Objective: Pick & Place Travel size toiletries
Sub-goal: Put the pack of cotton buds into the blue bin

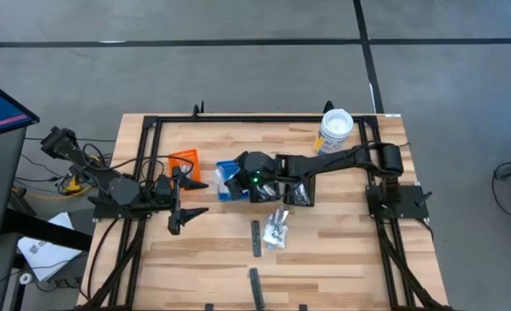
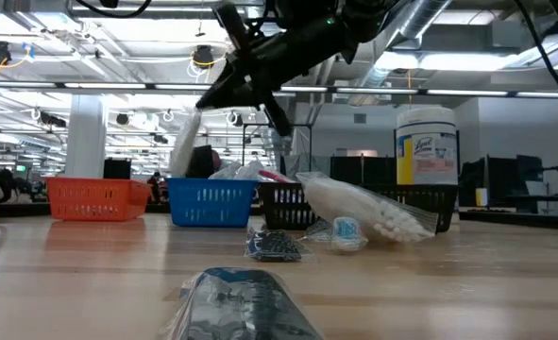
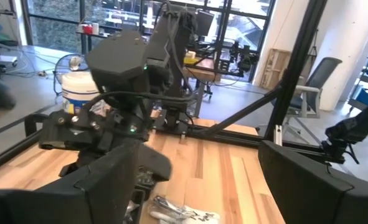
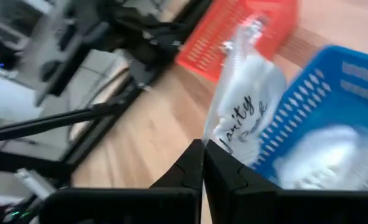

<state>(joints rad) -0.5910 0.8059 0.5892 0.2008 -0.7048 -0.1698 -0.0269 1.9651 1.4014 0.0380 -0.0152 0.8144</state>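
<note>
Holding a white packet (image 4: pixel 246 106) pinched tight, the right claw (image 4: pixel 203 163) hangs over the blue bin (image 4: pixel 333 118). Its long side hangs straight down. The left claw (image 1: pixel 179 216) waits wide open, empty.

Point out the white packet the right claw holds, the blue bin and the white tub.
white packet (image 4: pixel 246 109): right wrist view, middle of its printed face.
blue bin (image 2: pixel 212 202): low view, front mesh wall.
white tub (image 1: pixel 335 131): high view, its lid.

grey floor (image 1: pixel 238 69) with dark lines, ceiling strip lights (image 2: pixel 90 57), big windows (image 3: pixel 246 25), an office chair (image 3: pixel 308 99).
</note>
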